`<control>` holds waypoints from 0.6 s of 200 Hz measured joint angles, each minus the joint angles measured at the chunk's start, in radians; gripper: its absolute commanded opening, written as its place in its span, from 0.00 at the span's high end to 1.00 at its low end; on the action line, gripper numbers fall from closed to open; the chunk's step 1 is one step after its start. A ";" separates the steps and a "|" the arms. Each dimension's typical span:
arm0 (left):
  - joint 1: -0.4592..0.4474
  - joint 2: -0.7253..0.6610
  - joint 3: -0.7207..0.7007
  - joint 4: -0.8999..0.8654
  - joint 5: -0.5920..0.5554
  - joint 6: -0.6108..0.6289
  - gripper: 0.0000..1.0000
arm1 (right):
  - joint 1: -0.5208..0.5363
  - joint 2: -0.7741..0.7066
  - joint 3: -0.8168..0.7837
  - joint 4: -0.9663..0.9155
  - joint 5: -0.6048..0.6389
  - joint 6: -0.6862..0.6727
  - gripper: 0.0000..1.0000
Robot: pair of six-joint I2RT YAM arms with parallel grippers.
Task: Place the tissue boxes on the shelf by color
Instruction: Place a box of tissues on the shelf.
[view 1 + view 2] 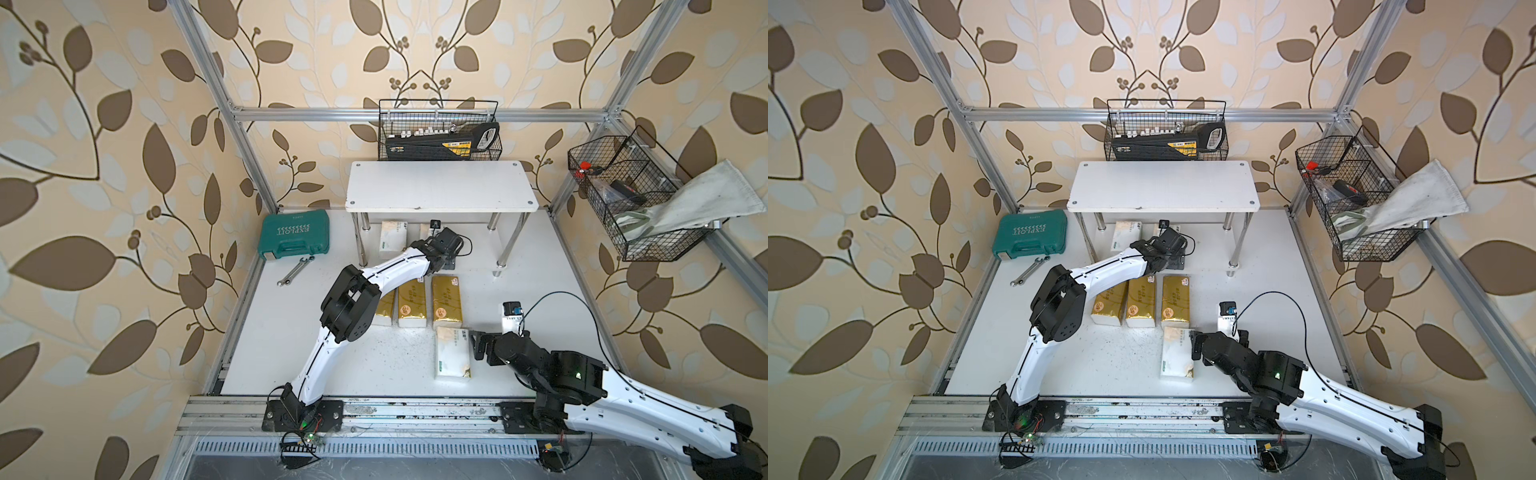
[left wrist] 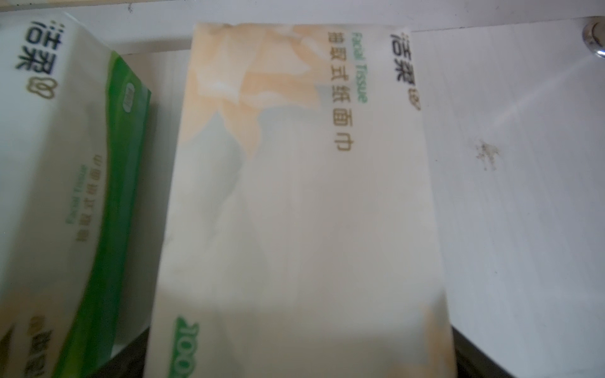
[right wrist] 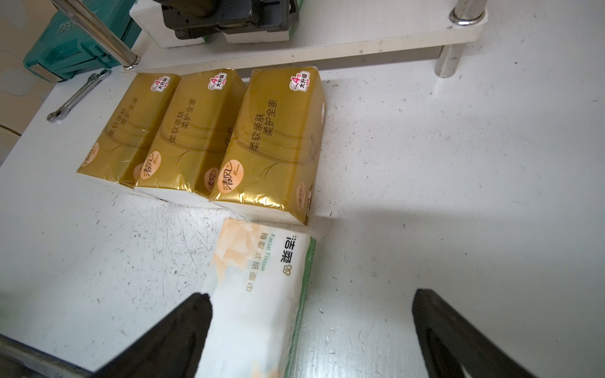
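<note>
Three gold tissue boxes (image 1: pixel 412 303) (image 1: pixel 1140 301) (image 3: pixel 190 137) lie side by side on the table in front of the shelf (image 1: pixel 440 187) (image 1: pixel 1163 185). One white tissue box (image 1: pixel 452 353) (image 3: pixel 258 288) lies nearer the front. My right gripper (image 1: pixel 476 347) (image 3: pixel 311 327) is open well above the table, one finger at this box's edge. Two more white boxes (image 1: pixel 392 239) (image 2: pixel 59 196) rest on the shelf's lower board (image 2: pixel 507 131). My left gripper (image 1: pixel 441 245) reaches under the top board and stands open around the right one (image 2: pixel 301 196); its fingers are mostly hidden.
A teal tool case (image 1: pixel 295 235) and a wrench (image 1: pixel 296 271) lie at the back left of the table. A black wire basket (image 1: pixel 438 131) hangs behind the shelf. Another basket (image 1: pixel 623 199) with a cloth hangs on the right frame. The shelf's chrome legs (image 3: pixel 448 62) stand close by.
</note>
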 measured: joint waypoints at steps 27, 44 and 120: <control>0.000 0.001 0.033 -0.013 -0.001 0.002 0.01 | 0.000 -0.004 0.000 -0.001 0.000 0.000 0.01; 0.000 0.001 0.048 -0.010 -0.002 0.002 0.01 | 0.000 -0.013 0.000 -0.003 0.000 0.000 0.01; -0.018 -0.007 0.034 -0.019 -0.011 0.002 0.01 | 0.000 -0.025 -0.010 -0.003 -0.001 0.001 0.01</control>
